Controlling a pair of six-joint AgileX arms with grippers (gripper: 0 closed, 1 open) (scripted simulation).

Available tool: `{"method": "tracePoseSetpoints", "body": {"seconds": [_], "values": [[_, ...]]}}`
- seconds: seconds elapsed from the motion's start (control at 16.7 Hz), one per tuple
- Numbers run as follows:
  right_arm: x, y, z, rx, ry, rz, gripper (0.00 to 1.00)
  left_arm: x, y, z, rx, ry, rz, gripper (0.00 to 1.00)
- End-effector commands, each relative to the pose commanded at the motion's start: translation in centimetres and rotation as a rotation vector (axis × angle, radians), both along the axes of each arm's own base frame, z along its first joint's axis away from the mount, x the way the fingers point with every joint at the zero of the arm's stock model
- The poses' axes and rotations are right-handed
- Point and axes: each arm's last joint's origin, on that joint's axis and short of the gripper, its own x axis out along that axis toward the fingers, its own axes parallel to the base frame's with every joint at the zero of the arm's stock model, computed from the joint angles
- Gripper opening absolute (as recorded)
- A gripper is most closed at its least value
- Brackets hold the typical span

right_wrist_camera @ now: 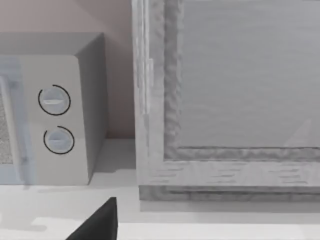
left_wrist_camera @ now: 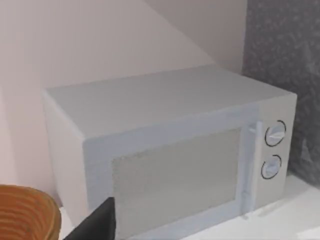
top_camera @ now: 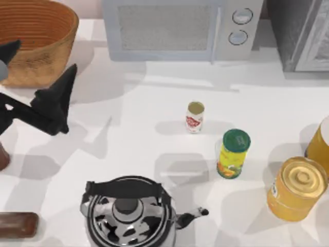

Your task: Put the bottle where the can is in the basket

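The bottle (top_camera: 234, 153), yellow with a green cap, stands upright on the white table right of centre. Just to its upper left stands the can (top_camera: 195, 117), small and white with a red label and a dull gold top; it is on the table, not in the basket. The orange-brown wicker basket (top_camera: 49, 31) sits at the back left corner, and I see nothing inside it. My left gripper (top_camera: 46, 56) hovers open at the basket's front rim, far from bottle and can. My right gripper (right_wrist_camera: 100, 222) shows as a dark tip facing the back wall.
A white microwave (top_camera: 175, 28) stands at the back centre and a grey cabinet (top_camera: 300, 33) at the back right. A metal kettle (top_camera: 128, 216) sits at the front, an orange-yellow jar (top_camera: 297, 188) at the right, and a brown block (top_camera: 18, 225) at the front left.
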Motion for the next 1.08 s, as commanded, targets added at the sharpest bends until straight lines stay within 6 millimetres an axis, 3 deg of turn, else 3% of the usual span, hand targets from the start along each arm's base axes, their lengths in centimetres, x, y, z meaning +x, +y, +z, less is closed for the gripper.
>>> {"method": "tracePoseSetpoints", "body": {"seconds": [0.18,0.42,0.72,1.08], "values": [[0.0,0.0,0.0,0.000,0.000,0.000,1.00,-4.2,2.0,-1.9,-0.003,-0.010,0.192,1.00],[0.0,0.0,0.0,0.000,0.000,0.000,1.00,-7.2,3.4,-5.4,-0.005,-0.002,0.390,1.00],[0.0,0.0,0.0,0.000,0.000,0.000,1.00,-8.2,4.2,-7.8,-0.005,0.012,0.507,1.00],[0.0,0.0,0.0,0.000,0.000,0.000,1.00,-8.2,4.2,-7.8,-0.005,0.012,0.507,1.00]]}}
